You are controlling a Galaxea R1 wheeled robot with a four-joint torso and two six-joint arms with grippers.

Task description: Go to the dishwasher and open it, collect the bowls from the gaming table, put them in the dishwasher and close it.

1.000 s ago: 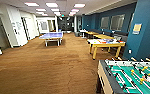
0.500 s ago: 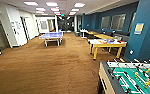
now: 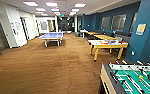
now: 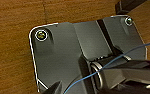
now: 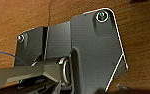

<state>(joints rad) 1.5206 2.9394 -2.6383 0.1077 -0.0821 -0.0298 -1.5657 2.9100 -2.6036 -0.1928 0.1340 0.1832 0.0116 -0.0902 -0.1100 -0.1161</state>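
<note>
1. Since a moment ago my camera has crept forward; the foosball table (image 3: 131, 77) now fills less of the view.
2. I see the gaming table (image 3: 107, 45) across the carpet (image 3: 53, 67), right of centre.
3. Ping-pong table (image 3: 51, 36) stands far left.
4. Whether either gripper is spread, I cannot tell.

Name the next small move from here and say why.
Probably steer a little right and roll forward toward the gaming table. It stands ahead on the right by the blue wall, with colourful items on its white top, and open brown floor lies between. Keep left of the foosball table, close at the near right. The bowls cannot be made out yet.
</note>
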